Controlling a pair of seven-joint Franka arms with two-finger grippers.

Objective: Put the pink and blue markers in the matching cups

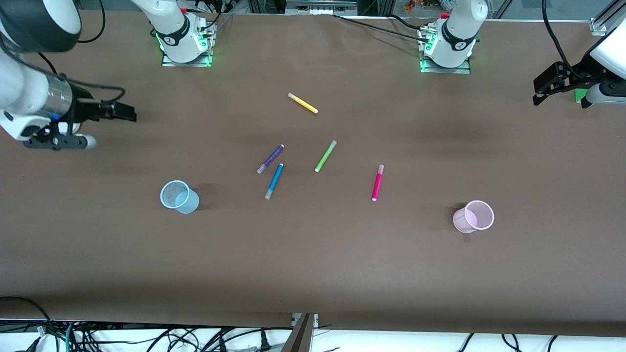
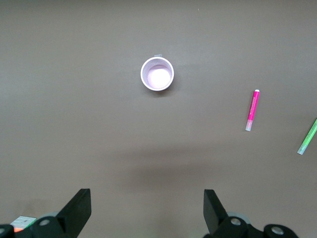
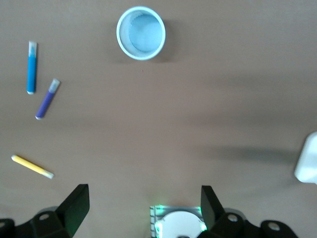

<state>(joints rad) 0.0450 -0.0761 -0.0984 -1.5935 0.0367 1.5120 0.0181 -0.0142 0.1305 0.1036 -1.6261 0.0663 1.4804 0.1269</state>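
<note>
The pink marker [image 1: 377, 182] lies flat near the table's middle and shows in the left wrist view [image 2: 252, 110]. The pink cup [image 1: 462, 221] stands upright toward the left arm's end, also in the left wrist view [image 2: 143, 74]. The blue marker [image 1: 274, 181] lies beside a purple one and shows in the right wrist view [image 3: 31, 67]. The blue cup [image 1: 188, 203] stands upright toward the right arm's end, also in the right wrist view [image 3: 119, 34]. My left gripper [image 1: 540, 95] [image 2: 146, 198] and right gripper [image 1: 124, 111] [image 3: 143, 196] are open, empty and high over their table ends.
A purple marker [image 1: 270, 159] [image 3: 47, 98], a lime-green marker [image 1: 325, 156] [image 2: 308, 137] and a yellow marker [image 1: 303, 103] [image 3: 32, 166] lie around the table's middle. The right arm's base [image 3: 178, 223] is under the right gripper's view. Cables hang at the table's front edge.
</note>
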